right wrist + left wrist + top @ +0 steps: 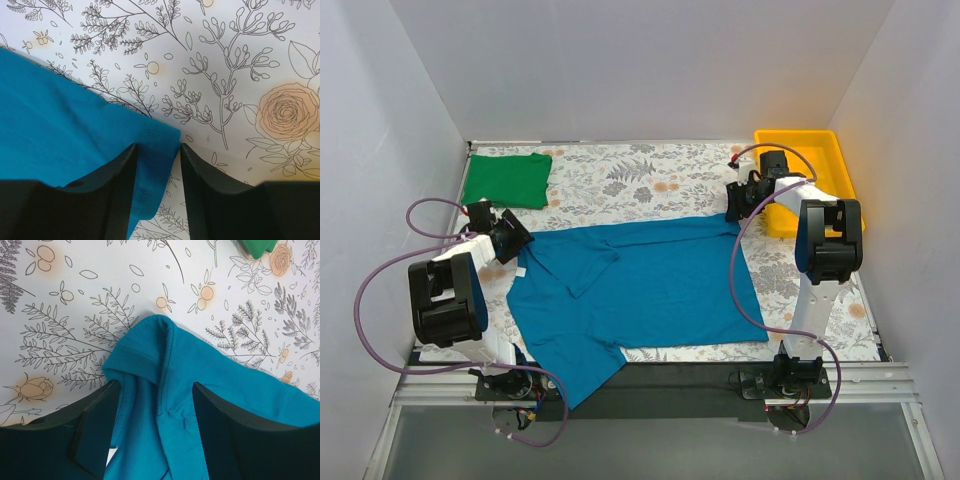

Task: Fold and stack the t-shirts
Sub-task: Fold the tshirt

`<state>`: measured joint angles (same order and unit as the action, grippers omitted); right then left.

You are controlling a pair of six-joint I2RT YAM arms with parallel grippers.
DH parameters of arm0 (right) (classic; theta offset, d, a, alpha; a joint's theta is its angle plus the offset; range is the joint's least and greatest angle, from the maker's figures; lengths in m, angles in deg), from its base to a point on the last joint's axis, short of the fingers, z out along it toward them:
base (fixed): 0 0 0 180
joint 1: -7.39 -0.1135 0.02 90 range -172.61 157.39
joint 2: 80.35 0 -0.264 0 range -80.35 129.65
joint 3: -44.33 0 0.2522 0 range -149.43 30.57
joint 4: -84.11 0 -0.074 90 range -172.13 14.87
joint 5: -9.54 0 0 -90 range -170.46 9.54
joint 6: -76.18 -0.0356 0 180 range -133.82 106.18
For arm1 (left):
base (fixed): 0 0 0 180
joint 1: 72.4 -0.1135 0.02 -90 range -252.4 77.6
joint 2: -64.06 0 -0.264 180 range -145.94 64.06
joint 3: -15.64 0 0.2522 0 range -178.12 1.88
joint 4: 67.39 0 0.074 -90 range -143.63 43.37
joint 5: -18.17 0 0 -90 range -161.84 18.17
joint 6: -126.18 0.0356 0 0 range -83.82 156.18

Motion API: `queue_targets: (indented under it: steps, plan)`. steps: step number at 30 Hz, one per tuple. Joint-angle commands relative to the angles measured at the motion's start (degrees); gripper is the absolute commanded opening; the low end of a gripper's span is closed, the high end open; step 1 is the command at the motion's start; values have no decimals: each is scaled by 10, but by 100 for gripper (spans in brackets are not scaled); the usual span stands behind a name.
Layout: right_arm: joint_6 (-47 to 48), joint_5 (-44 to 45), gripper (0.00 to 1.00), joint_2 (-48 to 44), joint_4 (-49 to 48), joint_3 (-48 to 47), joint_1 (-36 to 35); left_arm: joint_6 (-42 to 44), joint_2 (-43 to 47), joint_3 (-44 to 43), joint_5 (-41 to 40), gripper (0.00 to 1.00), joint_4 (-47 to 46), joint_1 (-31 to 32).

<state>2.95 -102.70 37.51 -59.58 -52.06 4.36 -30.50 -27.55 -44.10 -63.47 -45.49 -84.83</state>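
A sleeve end of the teal t-shirt [640,290] is seen draped over the near edge of the table [650,175], while the rest is spread flat, not yet folded. At its left side, a raised ridge of collar cloth is straddled by the left gripper [155,385]; the jaws are held apart with fabric between them, no pinch being made yet. Further back, the shirt's far right hem corner is straddled the same way by the right gripper [157,147], jaws spread. Both ends of one edge are thus covered, presumably so that it can be lifted evenly for a fold. At the far left the green t-shirt [507,180] is laid folded, probably as the base of the stack
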Motion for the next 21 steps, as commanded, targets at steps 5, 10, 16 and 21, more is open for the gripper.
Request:
queue_targets:
  steps: [5, 10, 16, 21]
  plan:
    - [1, -18, 32, 21, 9, -25, 0, 10, 10, -11, -17, 59, -1, -8]
    - [1, -23, 22, 29, 11, -42, 0, 8, -15, -25, -2, 52, 1, -17]
    - [-3, -28, 14, 48, 12, -70, 0, 7, -49, -43, 24, 29, 3, -26]
    - [-8, -26, 12, 70, 17, -118, 0, 1, -73, -63, 34, 12, 7, -31]
